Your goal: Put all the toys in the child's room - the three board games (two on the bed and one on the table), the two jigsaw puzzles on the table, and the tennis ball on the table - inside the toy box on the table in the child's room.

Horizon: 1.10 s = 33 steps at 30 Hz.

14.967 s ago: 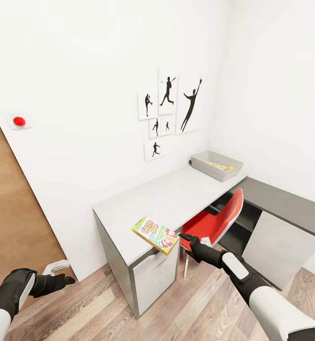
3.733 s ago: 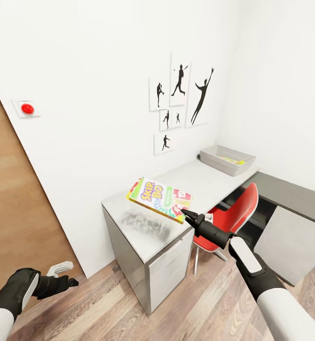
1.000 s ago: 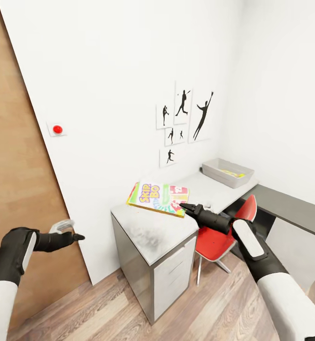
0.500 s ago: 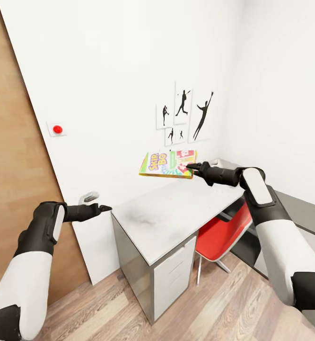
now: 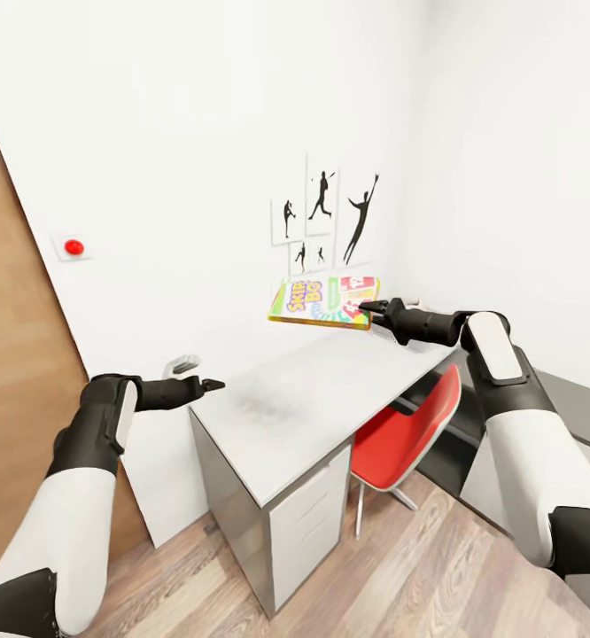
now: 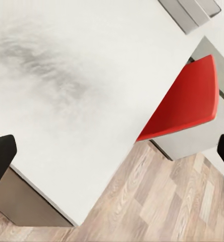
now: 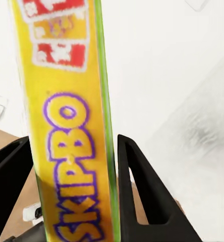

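One board game (image 5: 323, 302), a stiff, light-looking flat box, is pinched at its edge by our right end effector (image 5: 366, 309) and held level above the counter (image 5: 313, 399). We judge that edge grip prone to tilting. Our left end effector (image 5: 213, 384) hangs spread and empty near the counter's end. The toy box sits hidden behind the right arm.

A domestic child's room or study corner is indicated by white walls, wood-plank floor (image 5: 392, 567), a pale grey desk (image 5: 322, 390) with drawers, a red chair (image 5: 410, 434), sports-silhouette prints (image 5: 326, 217) and a wooden door (image 5: 11, 354).
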{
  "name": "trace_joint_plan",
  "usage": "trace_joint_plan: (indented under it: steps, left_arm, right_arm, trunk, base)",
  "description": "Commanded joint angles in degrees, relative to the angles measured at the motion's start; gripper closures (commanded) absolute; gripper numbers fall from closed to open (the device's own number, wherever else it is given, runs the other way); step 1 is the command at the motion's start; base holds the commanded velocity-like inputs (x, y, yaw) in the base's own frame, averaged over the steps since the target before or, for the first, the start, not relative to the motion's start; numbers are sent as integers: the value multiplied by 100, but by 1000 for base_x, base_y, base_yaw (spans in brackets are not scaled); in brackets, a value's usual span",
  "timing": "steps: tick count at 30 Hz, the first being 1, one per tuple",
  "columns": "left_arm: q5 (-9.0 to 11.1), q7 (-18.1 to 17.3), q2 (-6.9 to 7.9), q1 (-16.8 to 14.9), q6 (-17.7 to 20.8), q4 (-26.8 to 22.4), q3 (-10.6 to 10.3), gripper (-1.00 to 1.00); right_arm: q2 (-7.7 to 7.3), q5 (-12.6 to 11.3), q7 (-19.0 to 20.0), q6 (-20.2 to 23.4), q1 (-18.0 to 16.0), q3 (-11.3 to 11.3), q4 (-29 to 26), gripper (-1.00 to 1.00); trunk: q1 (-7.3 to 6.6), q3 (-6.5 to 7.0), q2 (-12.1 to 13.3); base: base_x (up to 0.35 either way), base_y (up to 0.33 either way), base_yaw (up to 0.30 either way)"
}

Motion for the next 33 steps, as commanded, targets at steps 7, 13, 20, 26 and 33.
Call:
trace_joint_plan:
  steps: [7,13,20,26,33]
  left_arm:
    - [-61,-58,-6,-7,30,-191,16,-100]
    - [-61,-66,-11,-8,44,-245,21,-100]
    - [-61,-67,-26,-14,56,-273,21,-100]
    - [-61,-67,-29,-16,65,-279,21,-100]
    - [-61,-67,-29,-24,66,-280,21,-100]
  right_arm:
    - [10,-64,-47,19,-26,-8,-36,100]
    - [10,-68,-47,19,-29,-9,-42,100]
    - [10,-75,-49,19,-48,-11,-47,100]
    - [30,-77,-48,15,-41,-11,-46,100]
    - [35,-63,-48,11,-53,-9,-66,100]
  trunk:
    - [6,2,-13]
    - [6,2,-13]
    - [6,17,-13]
    - [6,21,-13]
    - [6,21,-13]
  base:
    - [183,-145,-105]
    - [248,-151,-1]
    - [168,-251,-134]
    - [23,-338,-95]
    - [77,-345,23]
